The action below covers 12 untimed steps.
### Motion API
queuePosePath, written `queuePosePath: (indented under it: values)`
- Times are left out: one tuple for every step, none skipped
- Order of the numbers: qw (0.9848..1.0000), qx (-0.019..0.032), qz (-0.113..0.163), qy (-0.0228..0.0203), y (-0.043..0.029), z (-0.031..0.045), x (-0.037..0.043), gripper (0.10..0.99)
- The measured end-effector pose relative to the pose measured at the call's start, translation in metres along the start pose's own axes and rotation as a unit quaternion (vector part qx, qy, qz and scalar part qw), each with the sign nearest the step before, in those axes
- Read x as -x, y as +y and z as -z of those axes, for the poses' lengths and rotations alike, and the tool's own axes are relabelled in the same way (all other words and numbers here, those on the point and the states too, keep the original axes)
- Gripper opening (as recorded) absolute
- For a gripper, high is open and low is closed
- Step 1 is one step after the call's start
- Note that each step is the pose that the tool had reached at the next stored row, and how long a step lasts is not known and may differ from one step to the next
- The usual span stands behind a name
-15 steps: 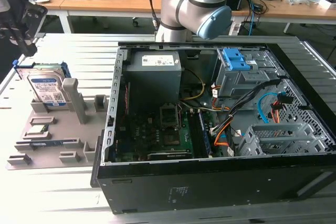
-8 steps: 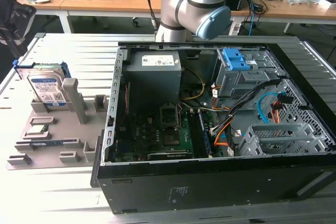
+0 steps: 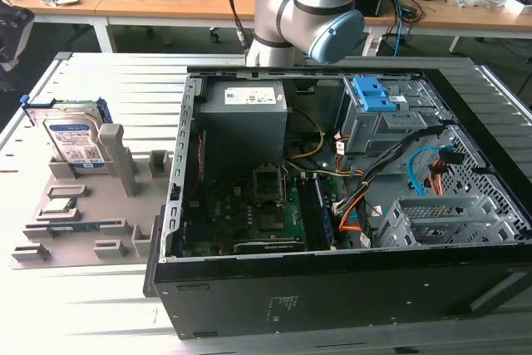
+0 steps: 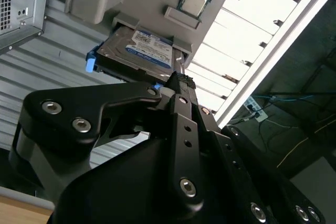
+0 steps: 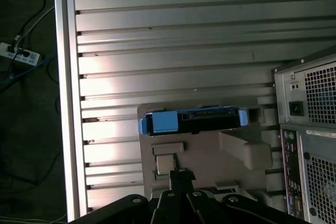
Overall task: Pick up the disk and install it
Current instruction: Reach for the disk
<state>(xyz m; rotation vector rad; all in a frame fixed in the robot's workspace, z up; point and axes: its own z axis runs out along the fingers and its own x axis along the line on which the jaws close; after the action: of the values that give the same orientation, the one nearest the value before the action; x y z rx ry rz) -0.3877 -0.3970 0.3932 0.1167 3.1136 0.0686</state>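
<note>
- I see the disk (image 3: 73, 137) standing on edge in a slot of the grey holder (image 3: 83, 214), on the exterior view's left of the open case (image 3: 332, 164).
- The holder lies on the worktop (image 3: 100, 72).
- In both wrist views the end effector (image 5: 181, 174) is closed on nothing, apart from the disk.
</note>
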Motion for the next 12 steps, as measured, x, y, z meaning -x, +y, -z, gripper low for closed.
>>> queuePosePath:
  values:
    - [1.0000, 0.0000, 0.000, 0.0000, -0.0002, 0.0001, -0.0026, 0.106]
    - [1.0000, 0.0000, 0.000, 0.0000, -0.0005, 0.0002, -0.0060, 0.106]
    - [1.0000, 0.0000, 0.000, 0.0000, -0.0006, 0.0003, -0.0081, 0.106]
    - [1.0000, 0.0000, 0.000, 0.0000, -0.0009, 0.0003, -0.0120, 0.106]
    - [1.0000, 0.0000, 0.000, 0.0000, -0.0012, 0.0004, -0.0161, 0.106]
    - [1.0000, 0.0000, 0.000, 0.0000, -0.0015, 0.0006, -0.0201, 0.106]
    - [1.0000, 0.0000, 0.000, 0.0000, -0.0017, 0.0006, -0.0220, 0.106]
    - [1.0000, 0.0000, 0.000, 0.0000, -0.0018, 0.0007, -0.0240, 0.106]
    - [1.0000, 0.0000, 0.000, 0.0000, -0.0021, 0.0008, -0.0279, 0.106]
    - [1.0000, 0.0000, 0.000, 0.0000, -0.0024, 0.0009, -0.0316, 0.106]
    - [1.0000, 0.0000, 0.000, 0.0000, -0.0025, 0.0009, -0.0337, 0.106]
    - [1.0000, 0.0000, 0.000, 0.0000, -0.0027, 0.0010, -0.0362, 0.106]
